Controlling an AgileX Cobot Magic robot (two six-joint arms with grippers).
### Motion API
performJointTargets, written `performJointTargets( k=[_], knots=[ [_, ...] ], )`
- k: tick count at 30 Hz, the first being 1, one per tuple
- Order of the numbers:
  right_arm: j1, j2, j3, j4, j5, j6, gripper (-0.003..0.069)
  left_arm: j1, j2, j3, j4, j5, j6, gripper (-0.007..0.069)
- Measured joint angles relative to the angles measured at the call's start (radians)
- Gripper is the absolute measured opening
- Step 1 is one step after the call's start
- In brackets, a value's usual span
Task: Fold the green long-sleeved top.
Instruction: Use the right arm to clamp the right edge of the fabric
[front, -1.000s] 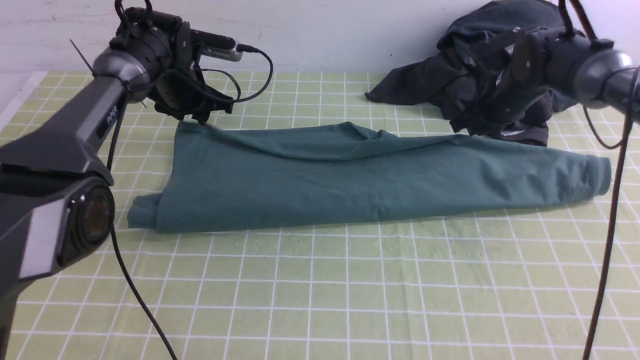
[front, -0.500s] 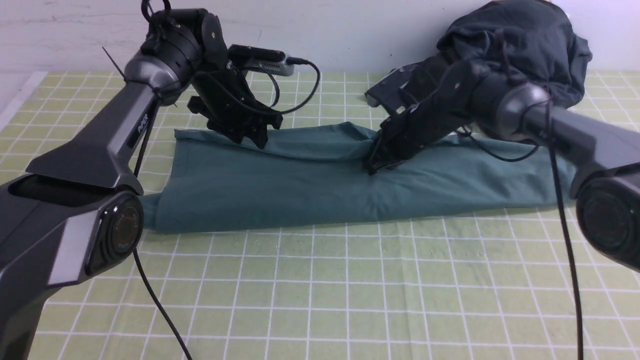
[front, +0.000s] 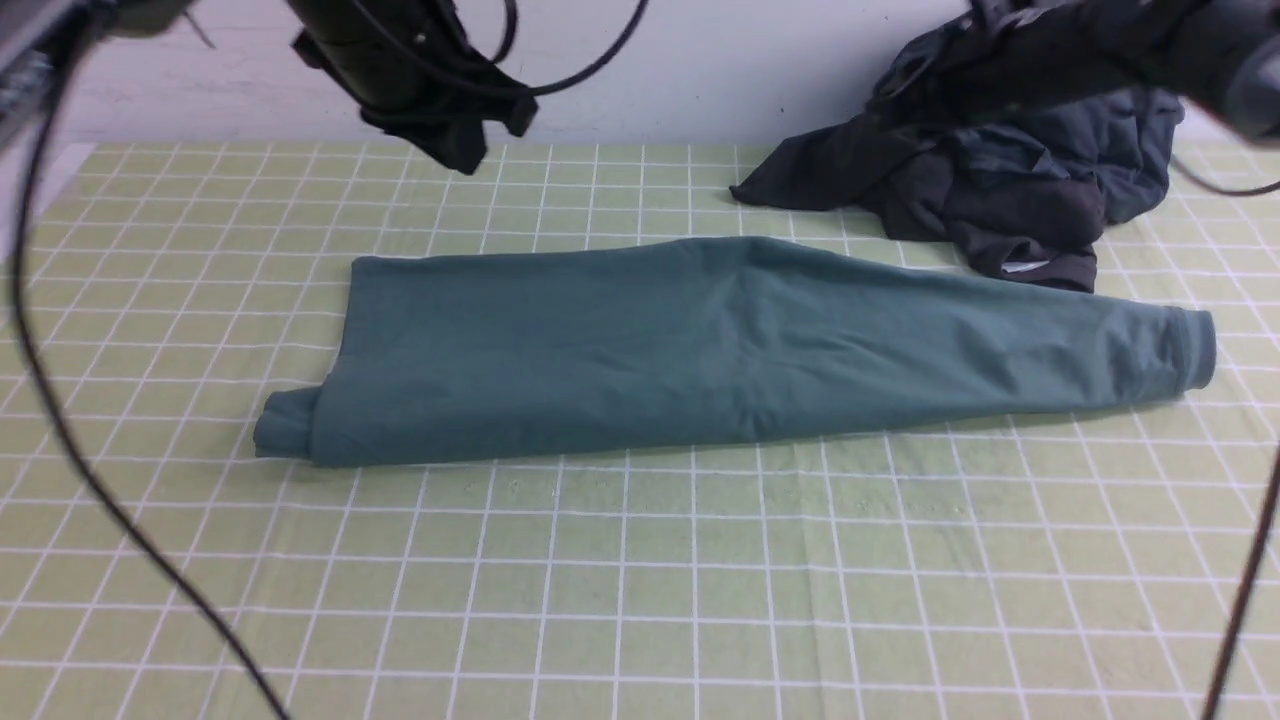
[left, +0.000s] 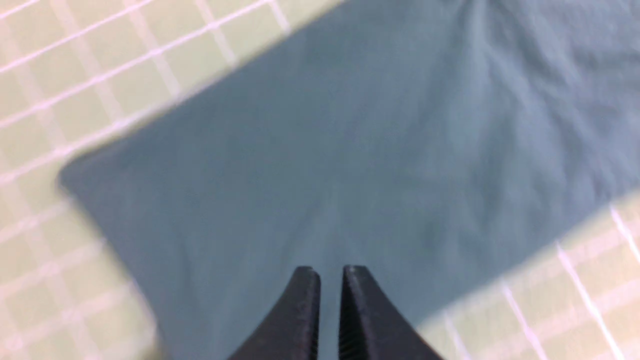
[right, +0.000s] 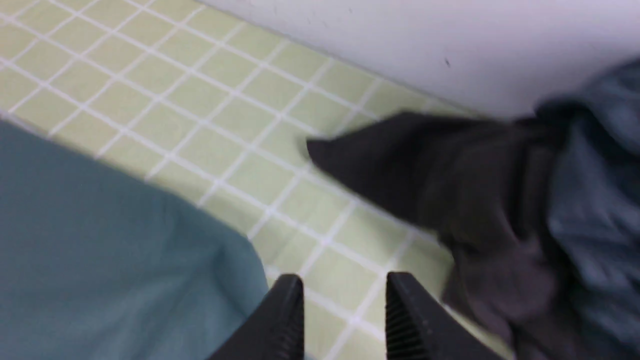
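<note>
both the left gripper (left: 330, 272), pinched together empty, and right gripper (right: 345, 282), parted empty, are lifting off the soft green long-sleeved top (front: 700, 350), now lying smoother for folding again.

Item count:

- Green long-sleeved top (front: 700, 350): one, lying across the middle of the tabletop.
- Dark clothing heap (front: 1000, 190): one, at the far right corner. It shows black and blue-grey fabric; the number of garments in it cannot be determined.
- Grid-patterned mat (front: 640, 580): one, covering the tabletop.
- Grippers: two, the left gripper (left: 330, 280) and the right gripper (right: 345, 290), with two fingers each.
- Hanging black cables: two, the left cable (front: 60, 440) near the left edge and the right cable (front: 1245, 590) near the right edge.
</note>
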Motion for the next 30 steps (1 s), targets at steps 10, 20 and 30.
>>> performJointTargets(
  k=[10,20,30],
  knots=[
    [-0.191,0.03,0.056,-0.386,0.312,0.47,0.0489,0.001,-0.597,0.846,0.026,-0.173,-0.032,0.0027],
    [-0.266,0.076,0.182,-0.343,0.287,0.509,0.0524,0.001,-0.781,1.221,0.034,-0.235,-0.084,0.0027],
    [-0.265,0.111,0.178,-0.319,0.289,0.445,0.0127,0.001,-0.836,1.286,0.155,-0.159,-0.2,0.0027]
  ],
)
